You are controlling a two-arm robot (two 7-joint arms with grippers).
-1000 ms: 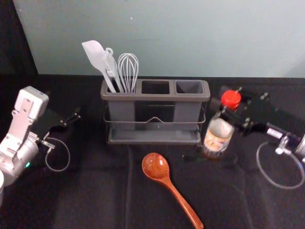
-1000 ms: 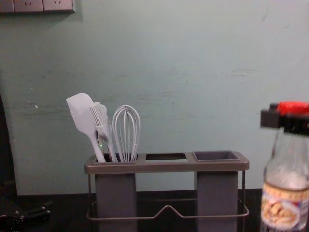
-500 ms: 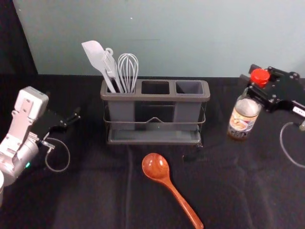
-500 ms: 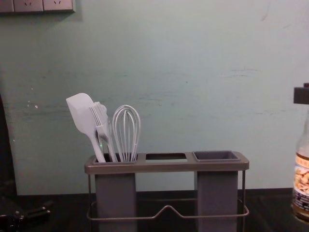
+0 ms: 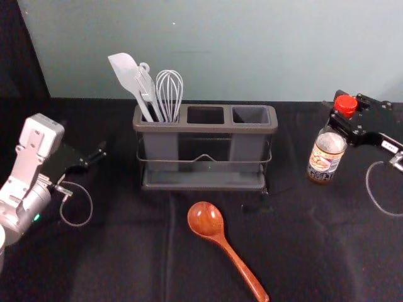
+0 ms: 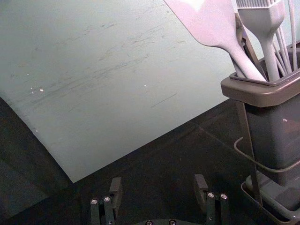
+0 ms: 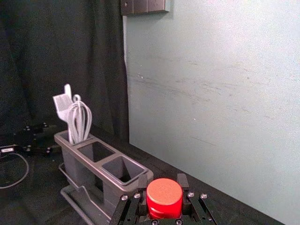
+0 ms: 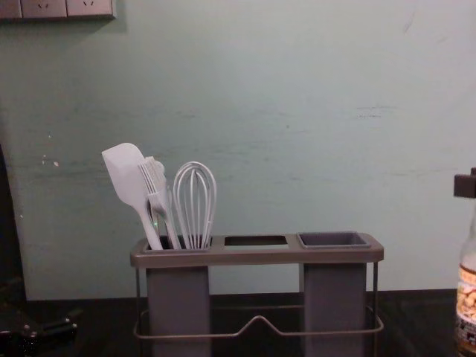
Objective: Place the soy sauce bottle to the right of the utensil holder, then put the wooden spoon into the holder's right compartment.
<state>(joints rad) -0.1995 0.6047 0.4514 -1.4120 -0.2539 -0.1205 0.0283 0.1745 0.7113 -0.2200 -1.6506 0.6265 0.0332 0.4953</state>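
Note:
My right gripper (image 5: 343, 119) is shut on the soy sauce bottle (image 5: 327, 155) just below its red cap, well to the right of the grey utensil holder (image 5: 204, 128). The bottle looks nearly upright; whether its base touches the table I cannot tell. In the right wrist view the red cap (image 7: 164, 194) sits between the fingertips of the right gripper (image 7: 162, 182). The wooden spoon (image 5: 206, 220) lies in front of the holder, bowl toward it. The holder's right compartment (image 5: 250, 115) holds nothing. My left gripper (image 5: 94, 158) is parked left of the holder, open in the left wrist view (image 6: 158, 185).
A white spatula (image 5: 125, 70), a brush and a whisk (image 5: 169, 94) stand in the holder's left compartment. A pale wall (image 5: 220, 50) rises behind the black-covered table (image 5: 126, 251).
The right gripper has carried the bottle rightward, away from the holder's right end, and most recently a little lower. The left arm, holder and spoon have stayed put.

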